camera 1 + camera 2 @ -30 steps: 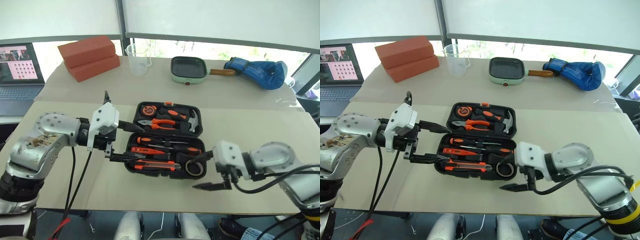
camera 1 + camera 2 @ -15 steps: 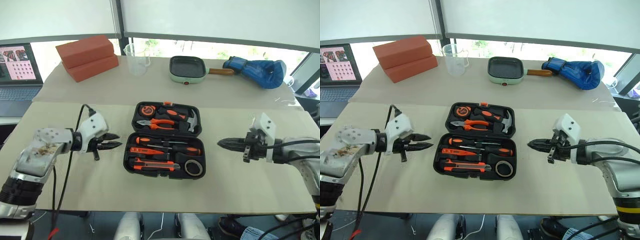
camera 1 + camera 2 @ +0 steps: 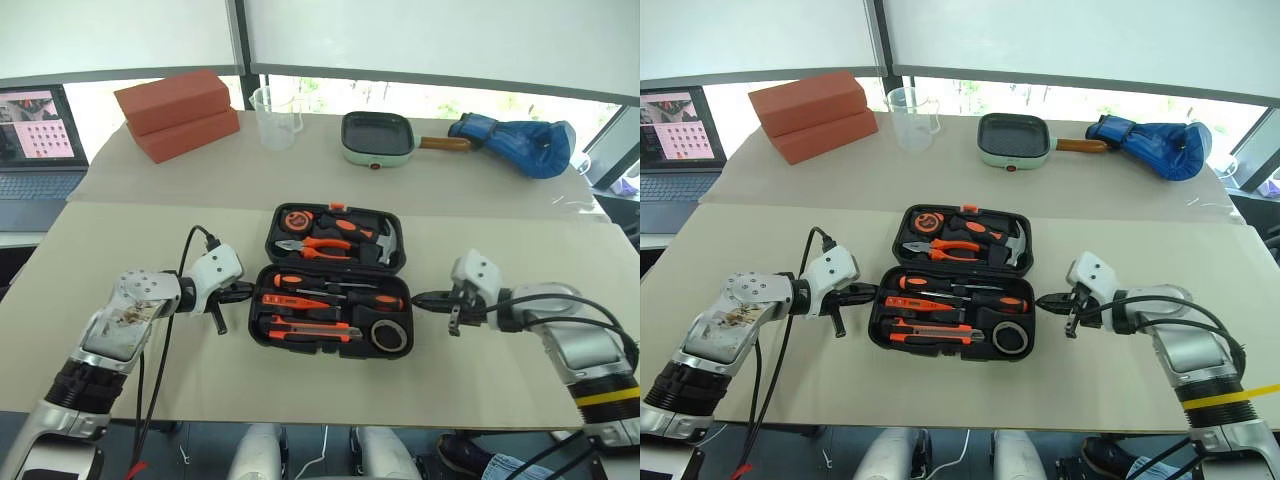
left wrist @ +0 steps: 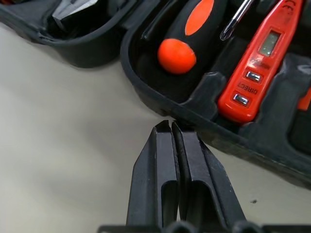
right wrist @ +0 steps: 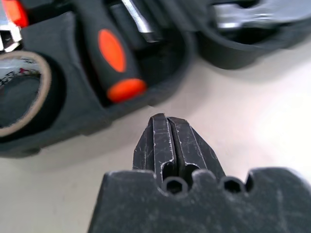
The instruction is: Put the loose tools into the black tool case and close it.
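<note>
The black tool case lies open in the middle of the table. Its near half holds two screwdrivers, a slim orange tool, the utility knife and the dark tape roll. My left gripper is shut and empty, low by the table, its tips right at the near half's left wall, beside a screwdriver's orange butt. My right gripper is shut and empty just off the near half's right wall, close to the other screwdriver handle and the tape roll.
The far half of the case holds pliers, a tape measure and a small hammer. At the back stand two orange-red blocks, a clear measuring cup, a green-rimmed pan and a blue glove. A laptop sits far left.
Both grippers stood open over the case's near half a second ago. They have shut, swung out to the sides and come down to the table beside the case's walls.
</note>
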Available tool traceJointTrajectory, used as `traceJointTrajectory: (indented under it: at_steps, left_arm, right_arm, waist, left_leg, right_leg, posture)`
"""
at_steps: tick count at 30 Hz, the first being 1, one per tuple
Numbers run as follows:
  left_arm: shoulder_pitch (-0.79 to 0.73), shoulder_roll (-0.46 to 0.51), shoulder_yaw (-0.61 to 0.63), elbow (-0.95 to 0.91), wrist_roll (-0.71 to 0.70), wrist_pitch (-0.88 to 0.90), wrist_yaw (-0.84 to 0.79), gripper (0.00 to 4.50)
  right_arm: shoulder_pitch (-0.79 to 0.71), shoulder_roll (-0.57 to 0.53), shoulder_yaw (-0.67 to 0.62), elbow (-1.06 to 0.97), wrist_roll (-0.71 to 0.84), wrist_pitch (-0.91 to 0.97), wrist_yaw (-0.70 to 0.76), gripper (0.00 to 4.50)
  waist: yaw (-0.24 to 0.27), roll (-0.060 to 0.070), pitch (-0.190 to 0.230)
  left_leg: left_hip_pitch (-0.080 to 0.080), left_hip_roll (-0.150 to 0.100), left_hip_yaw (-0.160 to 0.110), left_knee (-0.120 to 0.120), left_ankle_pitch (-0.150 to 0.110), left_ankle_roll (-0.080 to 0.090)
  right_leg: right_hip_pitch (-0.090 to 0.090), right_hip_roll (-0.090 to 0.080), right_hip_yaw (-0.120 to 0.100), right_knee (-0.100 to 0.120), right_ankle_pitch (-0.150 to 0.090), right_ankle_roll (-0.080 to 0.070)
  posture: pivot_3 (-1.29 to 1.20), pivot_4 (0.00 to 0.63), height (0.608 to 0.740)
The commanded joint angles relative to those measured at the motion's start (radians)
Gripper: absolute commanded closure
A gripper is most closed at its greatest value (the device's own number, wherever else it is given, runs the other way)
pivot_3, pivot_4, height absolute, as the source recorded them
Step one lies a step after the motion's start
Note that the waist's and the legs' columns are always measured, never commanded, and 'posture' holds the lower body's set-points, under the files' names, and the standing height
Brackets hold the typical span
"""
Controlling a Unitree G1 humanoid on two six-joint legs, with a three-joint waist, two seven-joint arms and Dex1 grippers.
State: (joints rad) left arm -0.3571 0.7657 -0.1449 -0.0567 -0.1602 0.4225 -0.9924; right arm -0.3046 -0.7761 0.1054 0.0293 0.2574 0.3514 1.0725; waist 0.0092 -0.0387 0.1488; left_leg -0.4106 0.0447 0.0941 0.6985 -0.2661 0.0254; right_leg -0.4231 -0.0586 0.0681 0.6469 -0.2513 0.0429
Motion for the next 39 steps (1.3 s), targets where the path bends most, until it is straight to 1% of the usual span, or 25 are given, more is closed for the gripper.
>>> traceJointTrajectory:
  at_steps: [1,7,11,14,17,21,26,29,32,33,34,37,38,39]
  left_arm:
    - [0.022,-0.003,0.004,-0.098,-0.027,0.013,-0.013,4.38]
    - [0.076,0.005,0.035,-0.195,-0.079,0.055,-0.040,4.38]
    - [0.126,0.026,0.044,-0.245,-0.092,0.061,-0.066,4.38]
    - [0.193,0.053,0.057,-0.307,-0.122,0.081,-0.093,4.38]
    - [0.256,0.090,0.060,-0.346,-0.121,0.069,-0.116,4.38]
    - [0.309,0.114,0.073,-0.374,-0.129,0.068,-0.128,4.38]
    - [0.363,0.140,0.101,-0.371,-0.116,0.061,-0.114,4.38]
    - [0.375,0.146,0.144,-0.336,-0.113,0.096,-0.077,4.38]
    - [0.408,0.178,0.210,-0.294,-0.136,0.121,-0.082,4.38]
    - [0.412,0.186,0.239,-0.273,-0.152,0.136,-0.084,3.86]
    - [0.407,0.191,0.267,-0.248,-0.170,0.156,-0.083,3.67]
    - [0.364,0.188,0.317,-0.201,-0.229,0.231,-0.065,2.52]
    - [0.339,0.183,0.331,-0.184,-0.252,0.264,-0.058,2.07]
    - [0.300,0.171,0.346,-0.165,-0.288,0.317,-0.048,1.83]
  right_arm:
    - [-0.029,0.006,-0.004,-0.020,0.005,-0.050,0.037,4.50]
    - [-0.007,0.000,0.002,-0.087,0.034,-0.025,0.098,4.50]
    - [0.044,-0.024,0.005,-0.152,0.047,-0.023,0.134,4.50]
    - [0.109,-0.044,-0.004,-0.210,0.066,-0.022,0.160,4.50]
    - [0.160,-0.060,-0.014,-0.245,0.067,-0.027,0.168,4.50]
    - [0.216,-0.075,-0.031,-0.280,0.071,-0.029,0.167,4.50]
    - [0.284,-0.088,-0.063,-0.324,0.073,-0.023,0.157,4.50]
    - [0.323,-0.101,-0.091,-0.345,0.068,-0.019,0.140,4.50]
    - [0.368,-0.138,-0.141,-0.326,0.039,-0.057,0.132,4.50]
    - [0.381,-0.151,-0.164,-0.311,0.035,-0.064,0.130,4.50]
    - [0.390,-0.164,-0.189,-0.296,0.043,-0.056,0.128,4.21]
    - [0.386,-0.194,-0.238,-0.276,0.088,-0.019,0.144,3.30]
    - [0.372,-0.200,-0.249,-0.272,0.107,0.000,0.149,2.88]
    - [0.343,-0.202,-0.260,-0.265,0.134,0.035,0.149,2.68]
  waist:
    - [0.001,0.000,0.000]
    - [0.000,0.000,0.000]
    - [0.001,0.000,0.000]
    - [0.001,0.000,0.000]
    - [0.000,0.000,0.000]
    - [0.001,0.000,0.000]
    - [0.001,0.000,0.000]
    - [0.001,0.000,0.000]
    - [0.000,0.000,0.000]
    - [-0.001,0.000,0.000]
    - [-0.001,0.000,0.000]
    - [-0.003,0.000,0.000]
    - [-0.003,0.000,0.000]
    - [-0.003,0.000,0.000]
  left_leg:
    - [0.000,0.000,0.000,0.000,0.000,0.000]
    - [0.000,0.000,-0.001,0.000,0.000,0.000]
    - [0.000,0.001,-0.002,-0.001,0.000,0.000]
    - [0.000,0.000,-0.003,-0.002,0.000,0.000]
    - [0.001,0.001,-0.005,-0.002,0.000,0.000]
    - [0.003,0.001,-0.005,-0.002,0.000,0.000]
    - [0.003,0.001,-0.005,-0.002,0.000,0.000]
    - [0.004,0.001,-0.005,-0.003,0.000,0.000]
    - [0.004,0.001,-0.005,-0.003,0.000,0.000]
    - [0.004,0.001,-0.005,-0.003,0.000,0.000]
    - [0.005,0.001,-0.005,-0.003,0.000,0.000]
    - [0.007,0.002,-0.005,-0.003,0.000,0.000]
    - [0.007,0.002,-0.005,-0.003,0.000,0.000]
    - [0.007,0.002,-0.005,-0.003,0.000,0.000]
  right_leg:
    - [0.000,0.000,0.000,0.000,0.000,0.000]
    - [0.000,0.000,0.000,0.000,0.000,0.000]
    - [0.000,0.000,0.000,0.000,0.000,0.000]
    - [0.000,0.000,0.000,-0.001,0.000,0.000]
    - [0.000,0.000,0.000,-0.001,0.000,0.000]
    - [0.002,0.000,0.000,-0.001,0.000,0.000]
    - [0.002,0.000,0.000,-0.001,0.000,-0.001]
    - [0.002,0.000,0.000,-0.001,-0.001,-0.001]
    - [0.002,0.000,0.000,-0.001,-0.001,-0.001]
    - [0.002,0.000,0.000,-0.001,-0.001,-0.001]
    - [0.002,0.000,0.000,-0.001,-0.001,-0.001]
    - [0.003,0.000,0.000,0.000,-0.001,-0.002]
    - [0.003,0.000,0.000,0.000,-0.001,-0.002]
    - [0.003,0.000,0.000,0.001,-0.001,-0.002]
  posture:
    - [0.00,0.150,0.740]
    - [0.00,0.150,0.740]
    - [0.00,0.150,0.740]
    - [0.00,0.150,0.740]
    - [0.00,0.150,0.740]
    - [0.00,0.150,0.740]
    - [0.00,0.150,0.740]
    - [0.00,0.150,0.740]
    - [0.00,0.150,0.740]
    - [0.00,0.150,0.740]
    - [0.00,0.150,0.740]
    - [0.00,0.150,0.740]
    - [0.00,0.150,0.740]
    - [0.00,0.150,0.740]
